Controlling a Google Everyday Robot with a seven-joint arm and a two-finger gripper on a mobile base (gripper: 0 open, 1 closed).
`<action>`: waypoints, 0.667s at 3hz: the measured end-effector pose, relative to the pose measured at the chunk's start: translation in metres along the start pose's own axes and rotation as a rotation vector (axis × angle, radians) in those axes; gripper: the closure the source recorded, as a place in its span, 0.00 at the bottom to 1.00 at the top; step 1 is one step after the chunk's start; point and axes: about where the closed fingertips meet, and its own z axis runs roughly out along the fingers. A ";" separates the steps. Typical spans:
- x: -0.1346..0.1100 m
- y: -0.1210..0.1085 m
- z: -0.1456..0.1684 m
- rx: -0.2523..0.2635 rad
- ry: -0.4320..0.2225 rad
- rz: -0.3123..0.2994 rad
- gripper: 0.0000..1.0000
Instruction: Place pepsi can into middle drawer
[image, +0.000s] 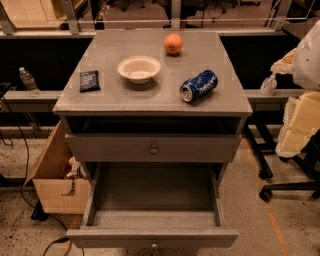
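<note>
You have the wide shallow grey wooden middle drawer (152, 235) pulled open, below the round off-white bowl (139, 68), with its bare board floor showing. The small blue aluminium pepsi can (198, 85) with white markings lies on its side on the matt grey desk (100, 97), right of the bowl, silver top toward you. Grasp, carry and release are all left. Its smooth round wall may roll. The pale tool (279, 70) hangs far right of the bowl, off the desk; it is open
</note>
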 end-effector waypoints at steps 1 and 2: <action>0.000 0.000 0.000 0.000 0.000 0.000 0.00; -0.007 -0.018 -0.004 -0.020 0.029 -0.110 0.00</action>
